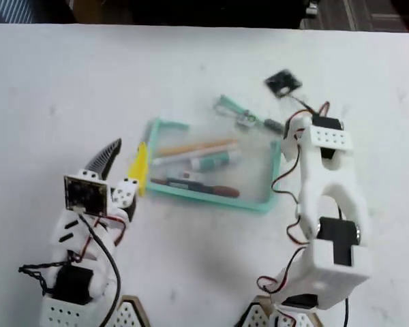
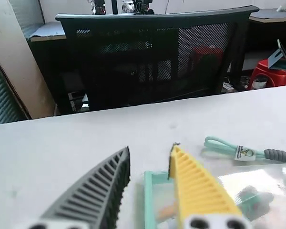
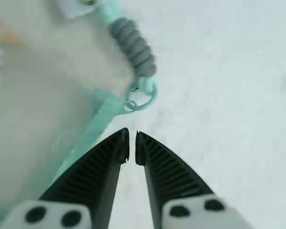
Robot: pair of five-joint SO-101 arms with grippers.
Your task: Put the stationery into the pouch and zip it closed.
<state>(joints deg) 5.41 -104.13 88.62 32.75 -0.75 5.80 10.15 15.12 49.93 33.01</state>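
Note:
A clear pouch with teal trim (image 1: 211, 197) lies flat mid-table, with several pens and markers (image 1: 191, 163) inside it. Its teal lanyard (image 1: 242, 114) and grey cord pull (image 1: 273, 126) trail off the far right corner. My left gripper (image 1: 123, 162) stands open at the pouch's left end, its yellow finger (image 2: 200, 191) over the teal edge (image 2: 149, 191) and its black finger (image 2: 95, 191) outside it. My right gripper (image 3: 132, 140) is shut on nothing at the pouch's right end, just short of the teal ring (image 3: 143, 95) and grey cord (image 3: 133, 45).
The small black square on a wire that shows beyond the lanyard is my right wrist camera. White tabletop spreads on all sides of the pouch. A black mesh chair (image 2: 152, 52) stands behind the table's far edge.

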